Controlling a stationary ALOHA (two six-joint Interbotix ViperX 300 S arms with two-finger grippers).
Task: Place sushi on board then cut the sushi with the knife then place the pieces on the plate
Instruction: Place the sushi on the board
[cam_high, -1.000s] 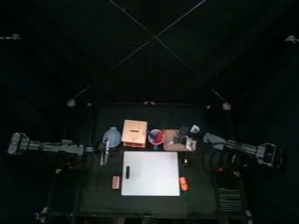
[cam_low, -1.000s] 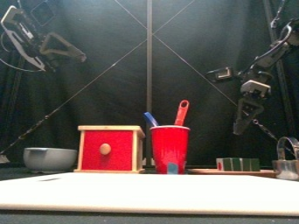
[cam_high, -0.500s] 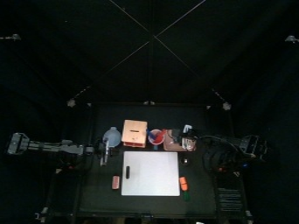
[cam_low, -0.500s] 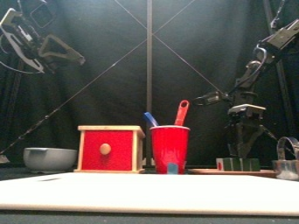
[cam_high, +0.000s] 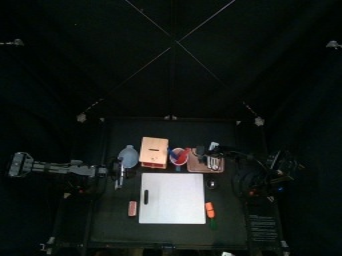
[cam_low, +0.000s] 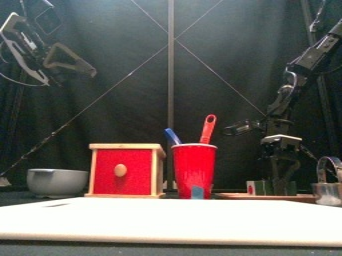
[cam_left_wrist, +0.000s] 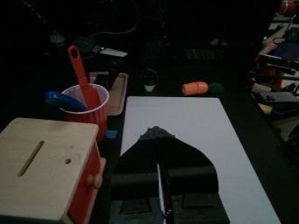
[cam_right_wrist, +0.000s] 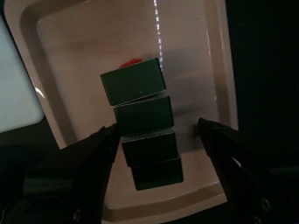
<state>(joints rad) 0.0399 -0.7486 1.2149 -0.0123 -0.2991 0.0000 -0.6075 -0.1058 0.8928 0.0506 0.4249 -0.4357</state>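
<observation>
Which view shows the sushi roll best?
Right wrist view: the sushi roll lies on the pink tray, blocks distinct, between the open right hand. Front view shows only a low sliver; top view, too small to tell; left wrist view, nothing.

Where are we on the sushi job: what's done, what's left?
Nothing is finished. The sushi roll lies in one row on the pink tray; the white board is bare. In hand: the right gripper hangs open over the roll, jaws either side. The left gripper rests shut beside the board. Left: carry the roll to the board, take a knife from the red cup, cut, plate the pieces.
</observation>
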